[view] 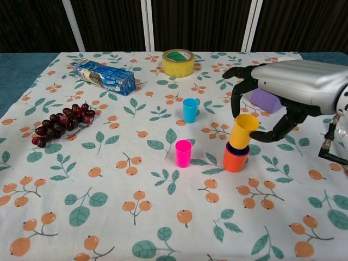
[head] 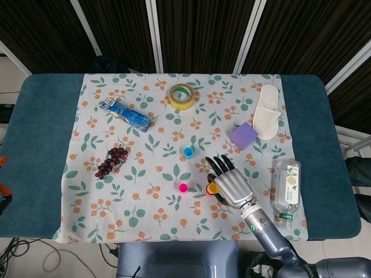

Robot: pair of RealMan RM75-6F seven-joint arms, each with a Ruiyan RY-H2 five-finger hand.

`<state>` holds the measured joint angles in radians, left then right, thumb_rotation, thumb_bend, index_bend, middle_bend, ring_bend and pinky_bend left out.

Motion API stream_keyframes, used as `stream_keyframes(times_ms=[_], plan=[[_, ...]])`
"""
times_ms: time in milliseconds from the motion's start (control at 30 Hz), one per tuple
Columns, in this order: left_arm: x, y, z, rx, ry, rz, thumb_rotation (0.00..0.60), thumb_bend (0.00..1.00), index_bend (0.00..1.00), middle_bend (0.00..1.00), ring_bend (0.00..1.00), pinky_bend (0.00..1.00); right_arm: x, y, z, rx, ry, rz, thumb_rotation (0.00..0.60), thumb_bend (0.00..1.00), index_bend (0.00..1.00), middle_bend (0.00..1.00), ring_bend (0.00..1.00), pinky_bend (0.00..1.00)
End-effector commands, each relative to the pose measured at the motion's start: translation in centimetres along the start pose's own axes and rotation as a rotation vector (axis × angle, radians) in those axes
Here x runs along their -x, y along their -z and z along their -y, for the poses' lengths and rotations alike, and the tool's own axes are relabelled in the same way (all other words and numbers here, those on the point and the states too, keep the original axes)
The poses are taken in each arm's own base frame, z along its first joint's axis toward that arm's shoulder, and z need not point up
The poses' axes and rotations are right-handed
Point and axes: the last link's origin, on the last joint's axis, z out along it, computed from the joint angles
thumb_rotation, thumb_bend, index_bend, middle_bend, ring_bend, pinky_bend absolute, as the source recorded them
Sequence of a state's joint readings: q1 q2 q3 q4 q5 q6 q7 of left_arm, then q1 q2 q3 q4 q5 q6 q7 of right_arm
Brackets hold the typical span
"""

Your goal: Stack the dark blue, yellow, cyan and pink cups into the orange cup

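2 cups, cyan cup point(view: 190, 110) and pink cup point(view: 183, 153), stand beside the right hand point(view: 283, 89) gripping the yellow cup point(view: 243, 131).

Legible text: none in either view.
The blue packet point(view: 103, 76) carries white printing, the bottle point(head: 287, 186) a white label with a green mark, and the tape roll point(view: 178, 62) a green inner face; all of it is too small or blurred to read. The cups and the cloth bear no lettering.
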<state>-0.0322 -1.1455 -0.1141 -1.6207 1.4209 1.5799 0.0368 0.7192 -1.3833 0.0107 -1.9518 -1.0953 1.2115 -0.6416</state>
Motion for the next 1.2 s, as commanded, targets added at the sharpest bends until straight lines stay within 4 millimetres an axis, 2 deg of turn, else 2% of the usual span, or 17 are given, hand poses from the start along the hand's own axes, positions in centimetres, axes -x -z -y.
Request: stream_keyframes(times_ms=[33, 500, 600, 667, 733, 800, 1033, 1200], plan=[[0.0, 0.0, 0.0, -0.001, 0.001, -0.001, 0.6, 0.8, 0.15, 0.03, 0.0, 0.0, 0.3, -0.1, 0.1, -0.004, 0.002, 0.002, 0.6, 0.4, 0.45, 0.0, 0.0, 0.0], [-0.1, 0.0, 0.0, -0.001, 0.001, -0.002, 0.6, 0.8, 0.15, 0.03, 0.0, 0.0, 1.3, -0.7, -0.1, 0.015, -0.002, 0.024, 0.6, 0.4, 0.44, 0.0, 0.0, 0.0], [-0.1, 0.0, 0.1, -0.002, 0.001, -0.003, 0.6, 0.8, 0.15, 0.03, 0.0, 0.0, 1.6, -0.7, -0.2, 0.018, 0.002, 0.037, 0.6, 0.4, 0.32, 0.0, 0.0, 0.0], [-0.1, 0.0, 0.1, -0.003, 0.0, -0.003, 0.6, 0.8, 0.15, 0.03, 0.0, 0.0, 1.7, -0.7, -0.2, 0.018, 0.006, 0.045, 0.6, 0.4, 0.2, 0.0, 0.0, 0.0], [-0.1, 0.0, 0.1, -0.003, 0.001, -0.003, 0.6, 0.8, 0.15, 0.03, 0.0, 0.0, 1.6, -0.8, -0.2, 0.018, 0.009, 0.048, 0.6, 0.4, 0.14, 0.0, 0.0, 0.0], [-0.1, 0.0, 0.0, -0.001, 0.001, -0.005, 0.6, 0.8, 0.15, 0.03, 0.0, 0.0, 1.3, -1.0, -0.1, 0.017, 0.018, 0.036, 0.6, 0.4, 0.13, 0.0, 0.0, 0.0], [-0.1, 0.1, 0.0, 0.004, 0.004, -0.005, 0.6, 0.8, 0.15, 0.02, 0.0, 0.0, -0.5, -3.8, 0.9, 0.018, 0.024, 0.002, 0.6, 0.4, 0.18, 0.0, 0.0, 0.0], [-0.1, 0.1, 0.0, 0.004, 0.009, -0.002, 0.6, 0.8, 0.15, 0.02, 0.0, 0.0, -2.2, -7.2, 2.4, 0.018, 0.033, -0.011, 0.6, 0.4, 0.21, 0.0, 0.0, 0.0]])
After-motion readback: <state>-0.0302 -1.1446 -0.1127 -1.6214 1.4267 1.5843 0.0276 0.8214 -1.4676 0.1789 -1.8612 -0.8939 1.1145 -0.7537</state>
